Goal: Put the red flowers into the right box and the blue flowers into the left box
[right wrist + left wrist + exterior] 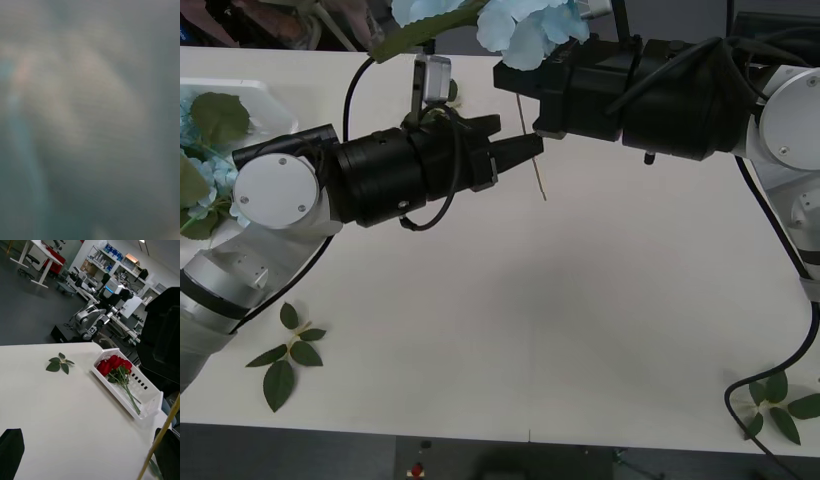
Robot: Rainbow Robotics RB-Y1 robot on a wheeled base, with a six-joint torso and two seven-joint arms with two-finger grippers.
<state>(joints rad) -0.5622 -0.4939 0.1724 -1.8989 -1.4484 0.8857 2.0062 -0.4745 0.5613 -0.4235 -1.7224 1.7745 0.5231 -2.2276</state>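
Observation:
My right gripper (512,72) reaches in from the back right and holds a blue flower (530,28) above the table. The flower's thin stem (532,150) hangs down from it. My left gripper (516,143) points right, open, with its black fingertips just beside that stem. In the left wrist view the stem (161,435) crosses close to one finger (168,453). The left box (250,92) at the far left holds blue flowers (215,175) and leaves. The right box (148,399) holds the red flowers (112,365), lying together.
A loose leaf sprig (288,355) lies near the front left edge and another (780,405) at the front right corner beside a black cable. Behind the table are other robots, desks and shelves.

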